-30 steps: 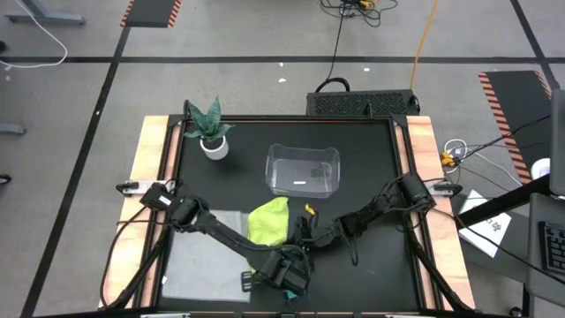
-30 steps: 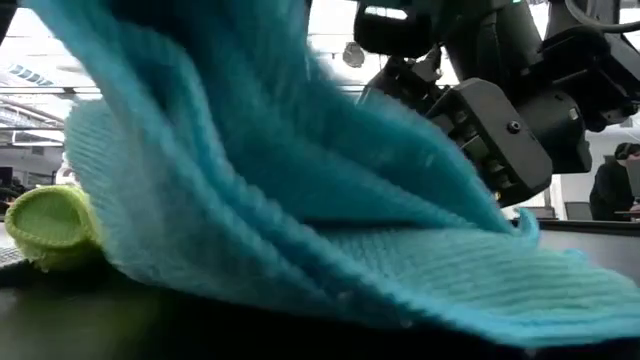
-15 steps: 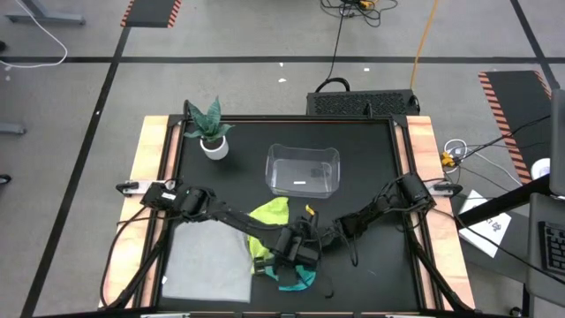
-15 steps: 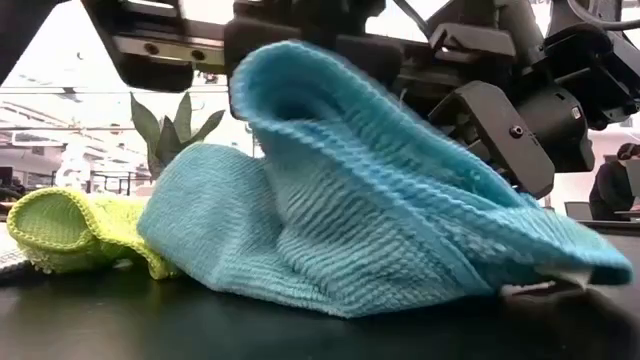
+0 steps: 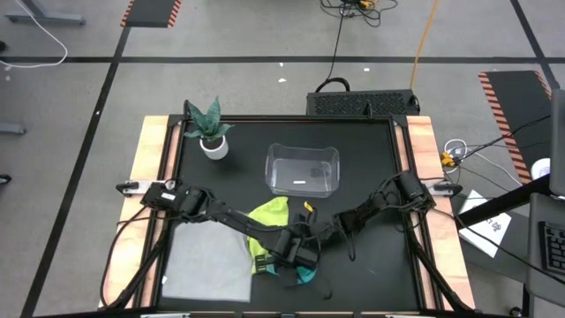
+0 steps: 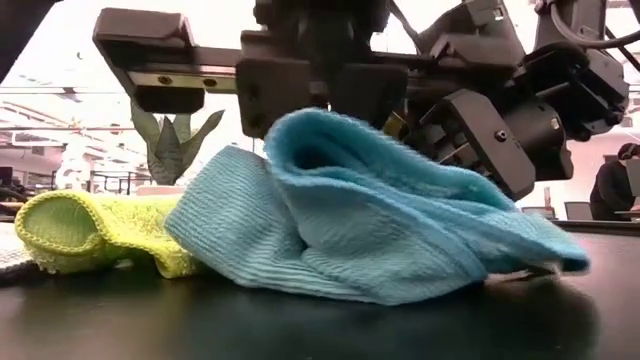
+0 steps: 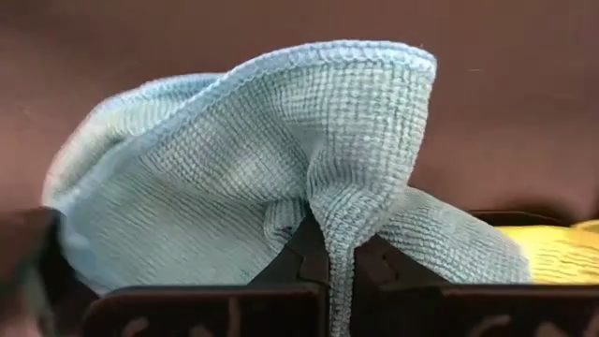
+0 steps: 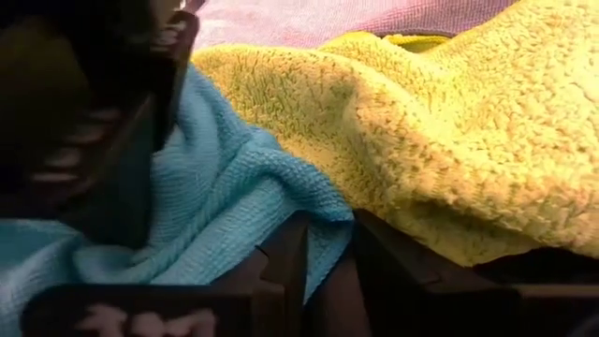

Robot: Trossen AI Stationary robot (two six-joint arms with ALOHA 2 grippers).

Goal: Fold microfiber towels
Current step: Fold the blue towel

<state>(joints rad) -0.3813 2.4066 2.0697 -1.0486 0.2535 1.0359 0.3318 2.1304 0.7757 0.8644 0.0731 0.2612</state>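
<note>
I saw the black table first. The grey towel lay flat at its front left. The yellow-green towel sat crumpled mid-table, touching the teal towel bunched at the front centre. My left gripper was clamped on a teal fold. My right gripper pinched a teal edge beside the yellow-green cloth.

A small potted plant with spiky green leaves in a white round pot stands near the far left corner of the black table top. A clear rectangular plastic bin sits at the table's far centre. Beyond the table, a black perforated box rests on the grey floor.
</note>
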